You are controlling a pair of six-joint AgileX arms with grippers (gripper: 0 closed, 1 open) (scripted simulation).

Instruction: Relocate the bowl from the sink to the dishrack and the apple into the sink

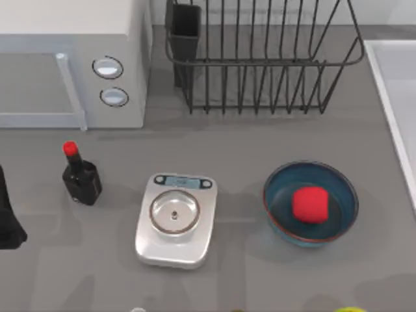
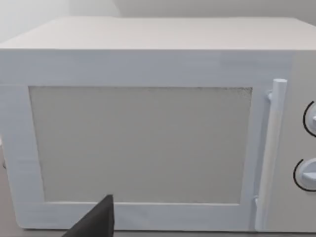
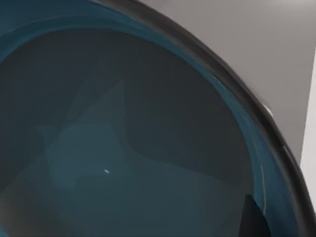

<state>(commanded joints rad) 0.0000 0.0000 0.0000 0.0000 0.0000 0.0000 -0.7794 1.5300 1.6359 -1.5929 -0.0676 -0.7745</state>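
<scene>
Little of the task done, judging by how things lie. Black wire dishrack [image 1: 260, 65] at the back of the bench, carrying no bowl between its bars, with only the dark cutlery cup [image 1: 185, 29] at its corner. Red apple [image 1: 309, 205] not in the sink [image 1: 385, 97] but resting inside a teal-blue bowl [image 1: 279, 201], which stands on the bench just left of the sink's rim. Both moves therefore outstanding: a bowl into the rack, the apple into the basin. Right pincer [image 3: 254, 219] hanging close over the hollow of a second teal bowl [image 3: 123, 148], seen from the right wrist, with no apple in it; likely the one meant for the rack, though cannot tell where it stands, nor whether this pincer is open or closed. Left arm [image 1: 6, 224] parked at the bench's left edge, facing the white microwave [image 2: 148, 148]; left pincer [image 2: 98, 219] likewise impossible to read. Kitchen scale [image 1: 175, 221] and red-capped bottle [image 1: 81, 179] well apart from all this.
</scene>
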